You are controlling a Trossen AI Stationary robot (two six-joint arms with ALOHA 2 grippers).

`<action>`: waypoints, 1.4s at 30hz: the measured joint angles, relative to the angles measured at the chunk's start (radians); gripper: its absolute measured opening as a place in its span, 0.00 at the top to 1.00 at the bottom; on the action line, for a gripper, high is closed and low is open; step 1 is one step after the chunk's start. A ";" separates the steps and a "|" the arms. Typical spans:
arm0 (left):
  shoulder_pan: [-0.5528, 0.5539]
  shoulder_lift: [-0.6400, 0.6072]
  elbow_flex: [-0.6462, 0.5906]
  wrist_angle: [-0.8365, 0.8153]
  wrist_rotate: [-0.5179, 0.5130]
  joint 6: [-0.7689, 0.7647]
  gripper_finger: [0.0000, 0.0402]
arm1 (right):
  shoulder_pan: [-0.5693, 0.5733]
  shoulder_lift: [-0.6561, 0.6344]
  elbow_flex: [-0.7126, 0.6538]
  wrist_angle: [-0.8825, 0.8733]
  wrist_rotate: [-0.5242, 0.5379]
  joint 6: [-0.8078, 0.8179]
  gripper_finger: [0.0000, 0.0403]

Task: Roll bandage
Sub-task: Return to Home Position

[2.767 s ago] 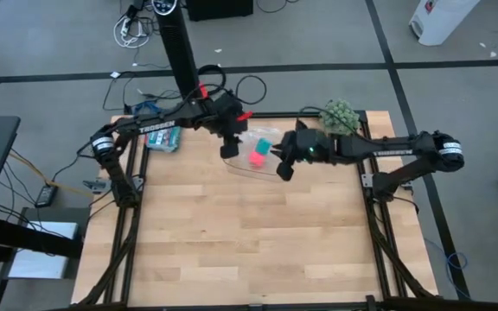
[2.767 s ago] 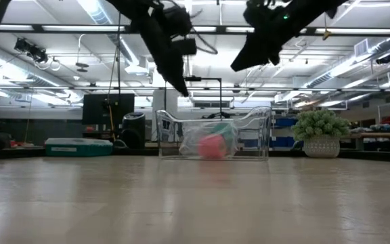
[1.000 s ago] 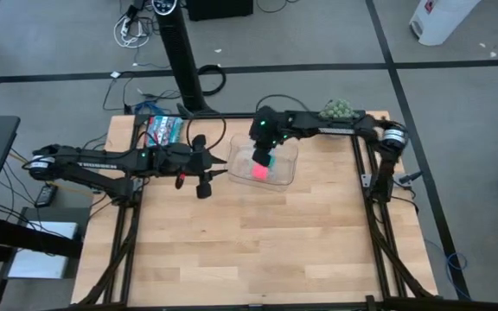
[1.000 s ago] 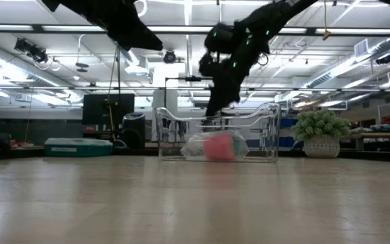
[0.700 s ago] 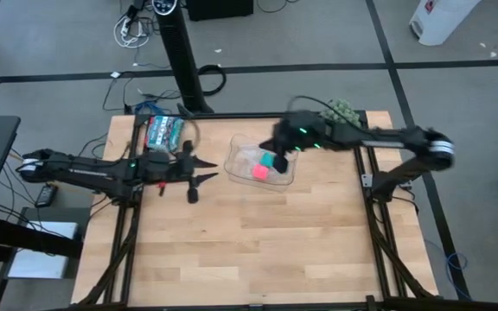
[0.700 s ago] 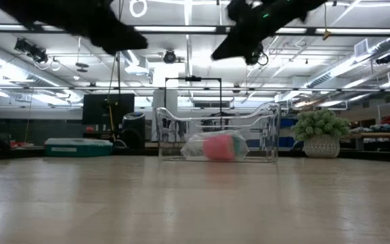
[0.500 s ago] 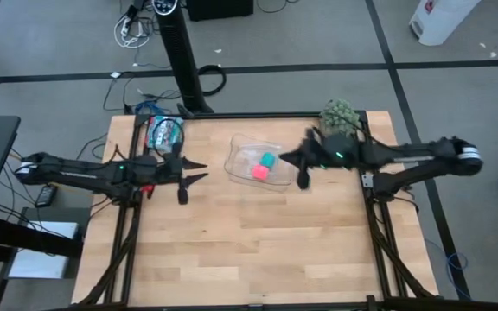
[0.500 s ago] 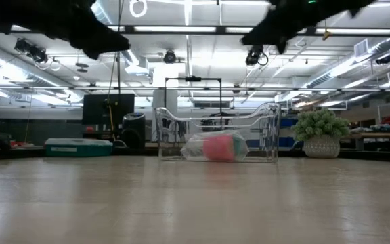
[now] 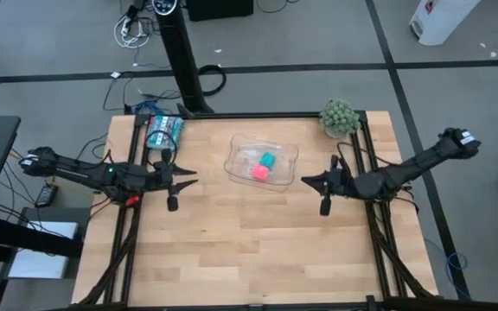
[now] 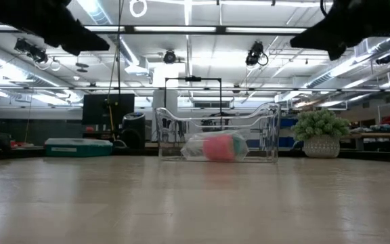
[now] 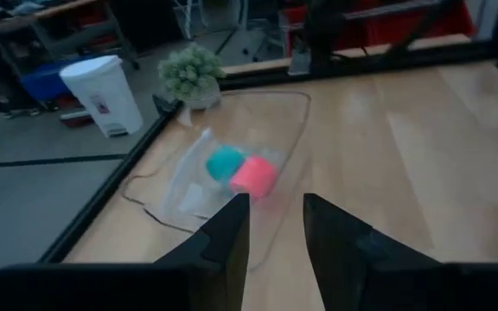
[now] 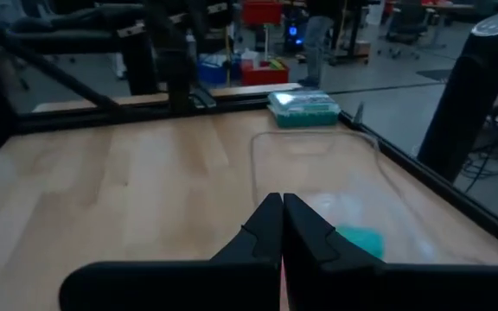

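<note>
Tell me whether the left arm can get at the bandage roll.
Partly, it seems: the open left gripper faces the bin across bare table, but the bandage lies inside a clear bag there, so only the bag looks graspable.

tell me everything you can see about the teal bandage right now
The bandage is rolled into a small, compact teal cylinder of soft-looking fabric. It lies inside a crinkled clear zip bag, right beside a pink block and apparently touching it. The bag rests in the transparent bin near the table's far middle. Neither the left gripper nor the right gripper touches it; both sit well away.
</note>
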 joint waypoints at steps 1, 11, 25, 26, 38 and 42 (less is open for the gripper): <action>-0.008 -0.001 -0.006 -0.006 0.005 0.000 0.71 | 0.025 0.000 -0.014 0.017 0.019 0.005 1.00; -0.051 -0.093 -0.201 0.143 0.162 -0.038 0.79 | 0.232 -0.016 -0.189 0.291 0.045 0.014 1.00; -0.101 -0.236 -0.326 0.159 0.192 -0.068 0.80 | 0.437 -0.018 -0.330 0.595 -0.323 -0.079 0.98; -0.101 -0.238 -0.326 0.152 0.194 -0.070 0.80 | 0.436 -0.018 -0.344 0.598 -0.294 -0.071 0.99; -0.101 -0.241 -0.326 0.061 0.173 -0.167 0.80 | 0.435 -0.016 -0.379 0.558 -0.267 -0.082 0.99; -0.101 -0.240 -0.326 0.043 0.155 -0.166 0.80 | 0.424 -0.017 -0.379 0.556 -0.232 -0.077 0.98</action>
